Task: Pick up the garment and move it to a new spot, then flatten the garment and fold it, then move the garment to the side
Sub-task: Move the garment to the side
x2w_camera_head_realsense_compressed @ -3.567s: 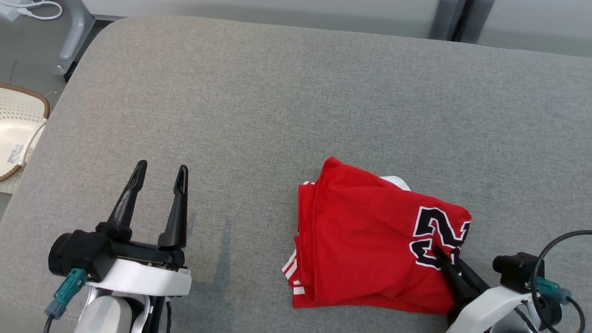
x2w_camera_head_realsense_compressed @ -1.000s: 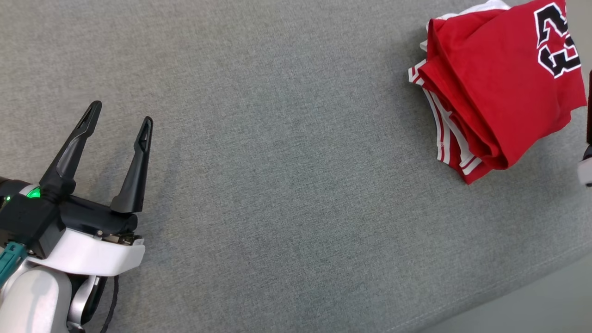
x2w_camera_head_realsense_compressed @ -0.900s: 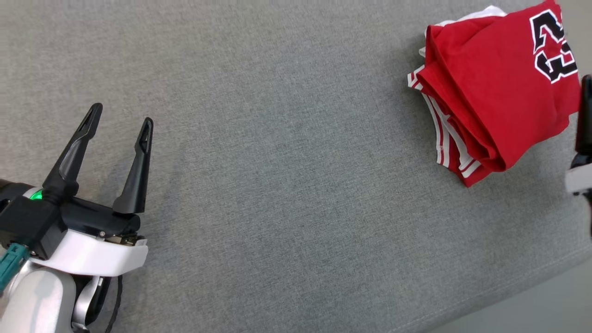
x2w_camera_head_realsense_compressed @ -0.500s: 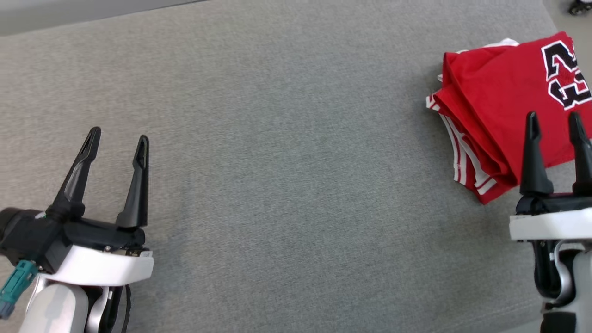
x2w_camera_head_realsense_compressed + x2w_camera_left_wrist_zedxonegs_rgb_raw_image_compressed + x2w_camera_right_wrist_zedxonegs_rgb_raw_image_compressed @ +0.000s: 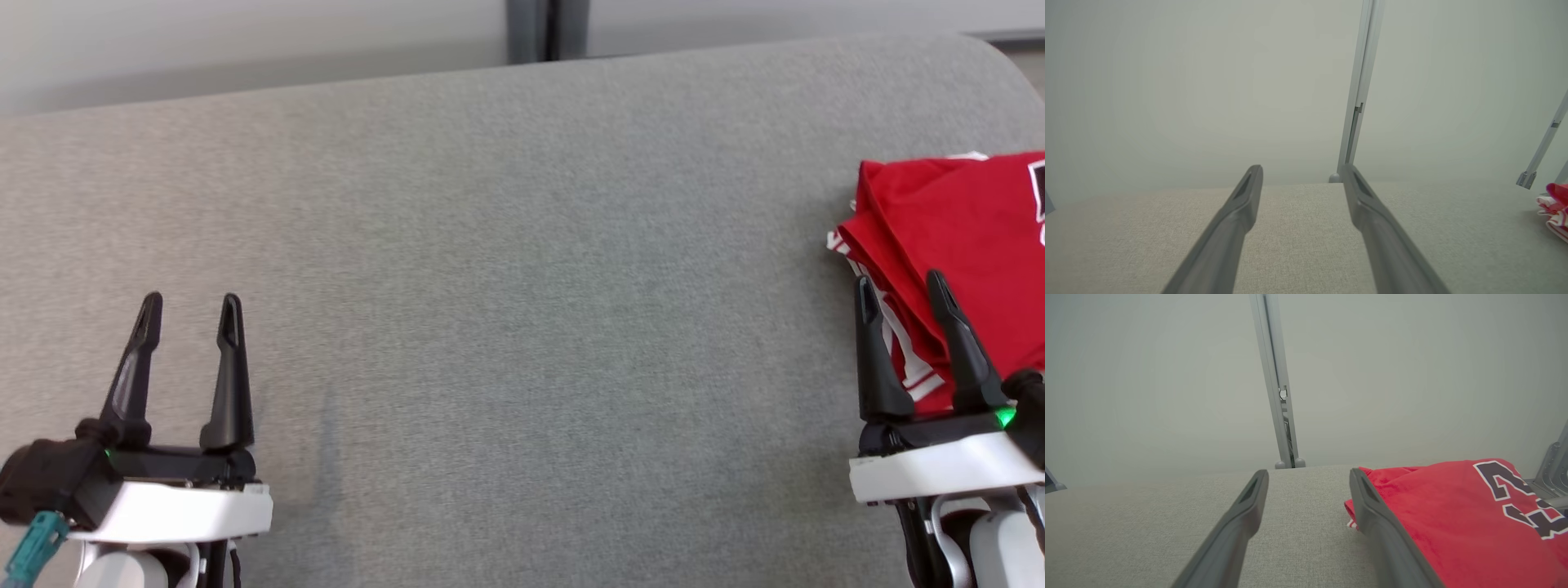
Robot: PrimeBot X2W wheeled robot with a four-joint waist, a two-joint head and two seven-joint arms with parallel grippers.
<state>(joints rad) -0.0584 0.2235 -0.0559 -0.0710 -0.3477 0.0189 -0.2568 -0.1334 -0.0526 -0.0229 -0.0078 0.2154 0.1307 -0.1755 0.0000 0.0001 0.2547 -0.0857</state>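
Backdrop: pale grey wall panels, split by a grey upright post (image 5: pixel 535 28), run behind the far edge of the wide grey woven-fabric surface (image 5: pixel 522 245) that I am working over from my remote station.

Garment: the folded red jersey with white-striped trim and a black, white-edged number (image 5: pixel 963 220) lies on the surface at its right end. The head view's right edge cuts it off. Its layered, striped edges face the middle of the surface.

Left hand: the robot's left hand (image 5: pixel 192 299), two long dark fingers on a white wrist, sits at the lower left of the head view. Its fingers are spread wide and hold nothing. Bare grey fabric shows between and ahead of them, and the jersey is well apart from it, at the far right of its wrist view.

Right hand: the right hand (image 5: pixel 899 279) is at the lower right, its fingers just as widely parted and empty. From the head camera its fingers cross the jersey's near, striped corner. From its own wrist camera I see bare surface in the gap, with the jersey lying to the outside of the right-side finger.

Contact: that finger does not touch the cloth but hangs well above it.
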